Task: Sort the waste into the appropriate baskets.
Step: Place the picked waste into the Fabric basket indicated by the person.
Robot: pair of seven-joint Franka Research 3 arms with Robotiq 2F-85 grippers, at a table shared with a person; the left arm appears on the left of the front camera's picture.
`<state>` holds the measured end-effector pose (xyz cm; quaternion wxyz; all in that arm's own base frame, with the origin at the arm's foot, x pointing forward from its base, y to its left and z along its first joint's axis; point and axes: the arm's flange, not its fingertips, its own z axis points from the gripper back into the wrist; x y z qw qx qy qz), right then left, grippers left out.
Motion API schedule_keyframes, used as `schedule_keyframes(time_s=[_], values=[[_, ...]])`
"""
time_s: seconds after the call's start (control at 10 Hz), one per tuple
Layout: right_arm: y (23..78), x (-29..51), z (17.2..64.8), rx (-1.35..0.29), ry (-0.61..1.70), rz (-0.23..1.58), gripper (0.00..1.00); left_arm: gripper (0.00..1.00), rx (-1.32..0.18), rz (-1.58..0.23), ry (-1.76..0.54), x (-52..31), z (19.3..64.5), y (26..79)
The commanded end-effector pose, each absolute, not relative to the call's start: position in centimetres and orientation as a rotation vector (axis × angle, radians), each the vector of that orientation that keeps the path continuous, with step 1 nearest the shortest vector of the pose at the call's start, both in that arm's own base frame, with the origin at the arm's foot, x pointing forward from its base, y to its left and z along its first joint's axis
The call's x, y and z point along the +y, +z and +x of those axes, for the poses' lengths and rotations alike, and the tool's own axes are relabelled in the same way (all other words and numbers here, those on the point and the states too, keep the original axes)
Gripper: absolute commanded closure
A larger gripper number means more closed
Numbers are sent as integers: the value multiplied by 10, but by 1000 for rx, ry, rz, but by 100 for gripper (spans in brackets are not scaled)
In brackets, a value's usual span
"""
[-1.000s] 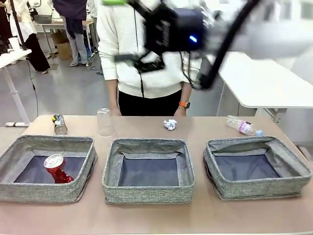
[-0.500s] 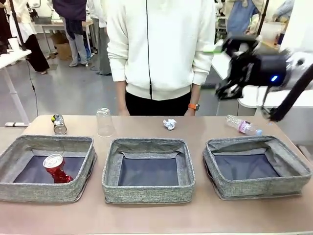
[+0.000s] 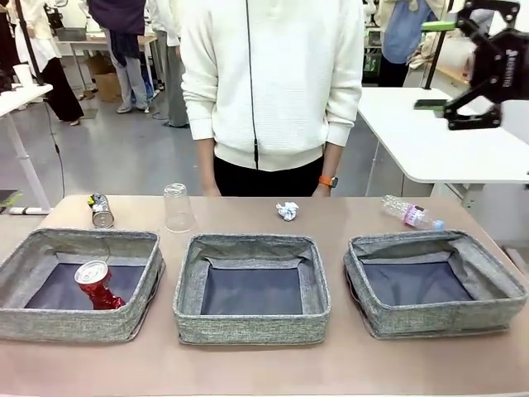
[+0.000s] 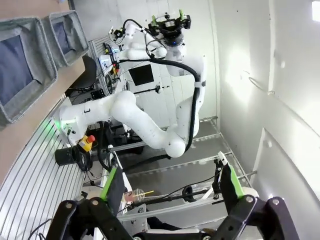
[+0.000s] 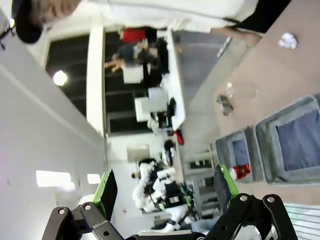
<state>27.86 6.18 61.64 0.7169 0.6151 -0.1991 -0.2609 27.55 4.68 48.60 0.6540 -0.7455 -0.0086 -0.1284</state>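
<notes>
**One item binned, four left on the table**

Front view: Take the middle basket (image 3: 248,324), a low rectangular bin of grey woven fabric, as the landmark. It holds nothing. The matching left basket (image 3: 83,324) beside it holds the crushed red can (image 3: 97,284), the one piece that looks sorted. The right basket (image 3: 438,318) on its other side holds nothing. Four pieces lie on the table (image 3: 264,368) beyond the middle basket:
- the silver-dark can (image 3: 101,211), far-left
- the upturned clear plastic cup (image 3: 178,207), just left
- the crumpled white paper ball (image 3: 287,210), straight behind
- the clear bottle with blue cap and pink label (image 3: 411,213), far-right

The right gripper (image 3: 421,66) hangs high, well up and right of the middle basket, released and carrying nothing.

Left wrist view: The left gripper (image 4: 170,180) is spread wide with nothing between its fingers. It points away from the baskets towards the rig.

Right wrist view: The right gripper (image 5: 165,189) is released and empty. The middle basket (image 5: 265,150) shows far off, with the red can (image 5: 241,172) in the bin next to it.

By my reading the sort is barely begun, and no next pick is started.
</notes>
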Motion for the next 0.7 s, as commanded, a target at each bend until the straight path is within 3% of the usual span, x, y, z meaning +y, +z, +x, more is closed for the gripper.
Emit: schedule_keyframes(time_s=[0.0, 0.1, 0.6], values=[[372, 56, 50, -415, -780, 1286, 0, 0, -80, -1669, -166, 27, 263, 482], [616, 62, 279, -441, -577, 1361, 0, 0, -19, -1691, -291, 47, 276, 486], [619, 65, 275, -438, -617, 1338, 0, 0, -19, -1691, -291, 47, 276, 486]])
